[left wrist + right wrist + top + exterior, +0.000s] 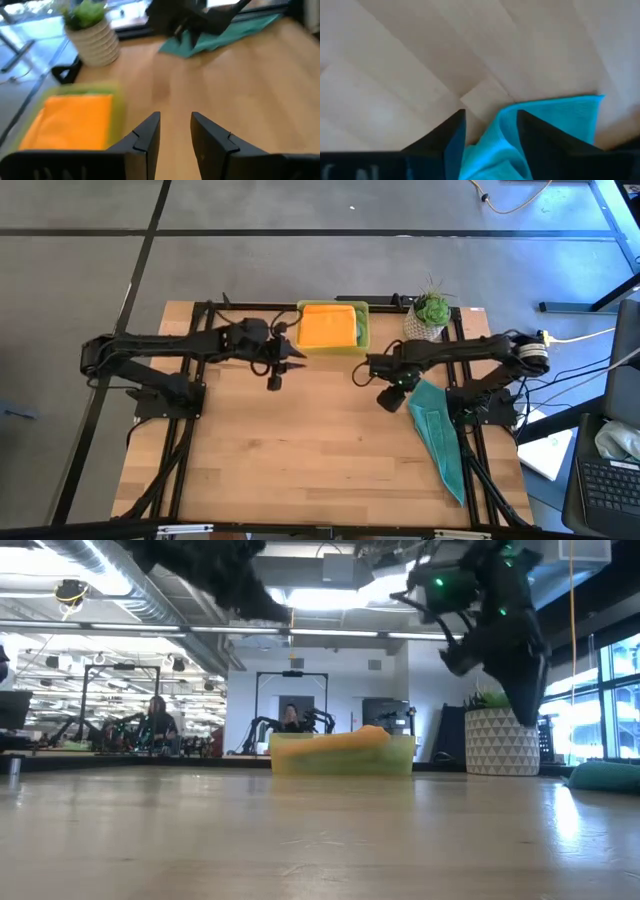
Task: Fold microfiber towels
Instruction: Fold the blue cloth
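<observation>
Both arms are matte black with slim jointed links, black cables, and wedge-shaped tool fingers [145,137].

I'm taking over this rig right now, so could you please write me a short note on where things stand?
Left pincer: open, empty, hovering over the table beside the yellow tray.
Right pincer: jaws apart and empty, hovering above the table by the teal towel's far end.
Teal towel lies in a long bunched strip on the table's right side.
Done: orange towel lies folded in the tray.
Left: fold the teal towel and place it.
</observation>
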